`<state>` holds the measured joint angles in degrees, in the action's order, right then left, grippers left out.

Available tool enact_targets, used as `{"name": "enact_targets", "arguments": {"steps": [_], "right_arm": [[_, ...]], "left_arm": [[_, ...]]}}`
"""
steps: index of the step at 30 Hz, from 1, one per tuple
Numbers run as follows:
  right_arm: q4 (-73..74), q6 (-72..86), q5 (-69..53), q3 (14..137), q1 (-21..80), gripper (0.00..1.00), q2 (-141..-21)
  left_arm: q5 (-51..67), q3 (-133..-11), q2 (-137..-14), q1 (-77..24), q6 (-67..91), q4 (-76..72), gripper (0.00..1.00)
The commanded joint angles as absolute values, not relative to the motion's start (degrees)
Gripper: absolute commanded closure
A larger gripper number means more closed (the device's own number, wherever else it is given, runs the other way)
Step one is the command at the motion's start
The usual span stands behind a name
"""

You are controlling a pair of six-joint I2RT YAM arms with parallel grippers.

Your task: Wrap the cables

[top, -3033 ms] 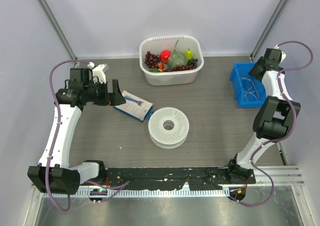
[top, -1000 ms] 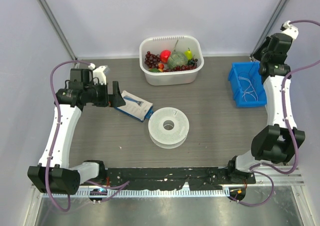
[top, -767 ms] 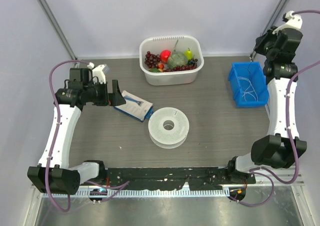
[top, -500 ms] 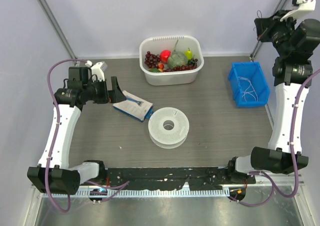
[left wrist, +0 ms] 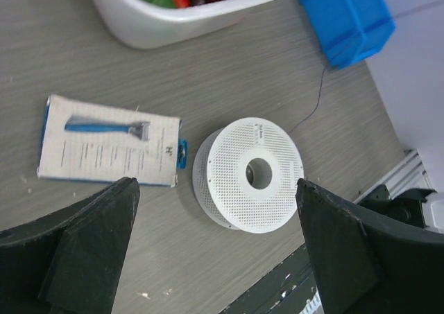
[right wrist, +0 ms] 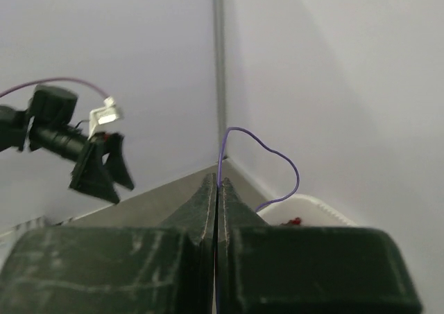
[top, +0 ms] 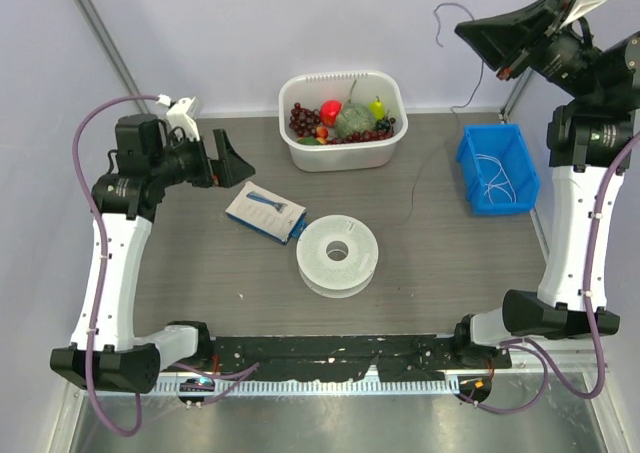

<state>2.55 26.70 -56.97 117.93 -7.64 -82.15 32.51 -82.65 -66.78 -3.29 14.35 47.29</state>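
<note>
Cable [right wrist: 220, 158]: lower end, just right of the spool [top: 339, 254], too thin to trace; contact with the table [top: 450, 263] unclear.
White tub [left wrist: 182, 24], beyond the spool: cut off by the left wrist picture's top edge.
Blue bin [left wrist: 349, 16], far right of spool: likewise cropped.
Packet [left wrist: 111, 147], left of spool: print unreadable.
Right claw [right wrist: 218, 184]: blurred.

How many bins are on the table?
2: a white tub of fruit at the far middle; a blue bin holding cables at the far right. None looks hidden.

White perforated spool [top: 339, 254]; blue bin [top: 467, 173], white cables [top: 497, 178]; grey wood-grain table [top: 440, 263]; white tub [top: 340, 155].
</note>
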Motion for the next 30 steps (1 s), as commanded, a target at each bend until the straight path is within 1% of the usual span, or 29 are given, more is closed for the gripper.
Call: {"name": "enact_targets", "arguments": {"steps": [1,5,8,9,11,12,13,15,16,20,24,27,30], "right_arm": [[-8.5,37.3,-70.6,110.4,-6.2,0.99,-80.9],[-9.9,37.3,-74.7,98.1,-4.1,0.99,-75.7],[-9.9,37.4,-76.7,91.9,-0.3,0.99,-72.6],[-9.9,37.4,-76.9,89.2,2.1,0.99,-71.8],[-10.0,37.4,-77.2,86.2,5.3,0.99,-70.8],[-10.1,37.5,-77.3,85.2,6.2,1.00,-70.7],[-10.5,37.4,-76.9,83.5,9.5,0.99,-70.3],[-10.9,37.3,-75.9,82.4,12.5,0.99,-70.1],[-11.5,37.4,-74.7,81.8,13.3,0.99,-70.0],[-13.8,37.4,-68.4,79.6,15.6,0.99,-68.3],[-12.8,32.4,-58.8,78.3,18.6,0.99,-66.2],[-12.1,27.5,-52.5,78.3,20.6,0.99,-65.7],[-12.7,25.8,-49.9,78.3,22.1,0.99,-66.2]], "left_arm": [[42.5,-87.9,-64.6,-3.2,8.4,42.7,0.00],[47.6,-90.8,-63.6,-3.3,-1.0,44.8,0.00],[51.8,-88.9,-62.1,-3.2,-1.3,40.6,0.00],[53.7,-87.1,-61.7,-3.3,0.7,37.0,0.00],[56.2,-82.6,-60.8,-4.3,10.5,27.3,0.00],[57.3,-80.0,-60.8,-5.3,14.9,20.9,0.00],[58.1,-75.2,-60.7,-7.9,23.2,9.9,0.00],[55.6,-71.2,-60.8,-11.5,32.1,-2.8,0.00],[54.0,-70.4,-61.3,-13.4,33.9,-6.6,0.00],[46.0,-72.2,-64.9,-20.3,36.9,-5.4,0.00],[39.3,-72.1,-68.2,-22.0,49.1,-8.3,0.00],[37.4,-71.3,-69.3,-22.8,54.1,-11.6,0.00],[37.2,-70.2,-70.3,-24.0,57.5,-15.5,0.00]]}}
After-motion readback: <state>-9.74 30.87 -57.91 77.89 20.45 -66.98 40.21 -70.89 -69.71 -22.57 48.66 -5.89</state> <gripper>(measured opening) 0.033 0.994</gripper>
